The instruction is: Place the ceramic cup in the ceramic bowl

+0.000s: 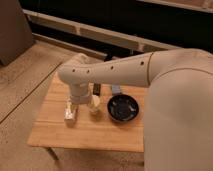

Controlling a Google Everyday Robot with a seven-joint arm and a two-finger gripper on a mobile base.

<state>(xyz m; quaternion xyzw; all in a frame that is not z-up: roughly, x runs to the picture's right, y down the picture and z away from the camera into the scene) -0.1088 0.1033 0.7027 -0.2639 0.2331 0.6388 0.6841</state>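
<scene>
The ceramic cup (94, 104), small and cream-white, stands upright on the wooden table (55, 130), just left of the ceramic bowl. The ceramic bowl (123, 108) is black, glossy and round, and sits near the table's right side with nothing visible in it. My gripper (70, 113) points down from the wrist, low over the table, a little to the left of the cup and apart from it. The arm reaches in from the right, above the bowl and cup.
A small black block (96, 89) and a bluish object (116, 89) lie behind the cup and bowl, partly hidden by the arm. The table's front edge is well below the bowl. A speckled floor surrounds the table, with a dark wall behind.
</scene>
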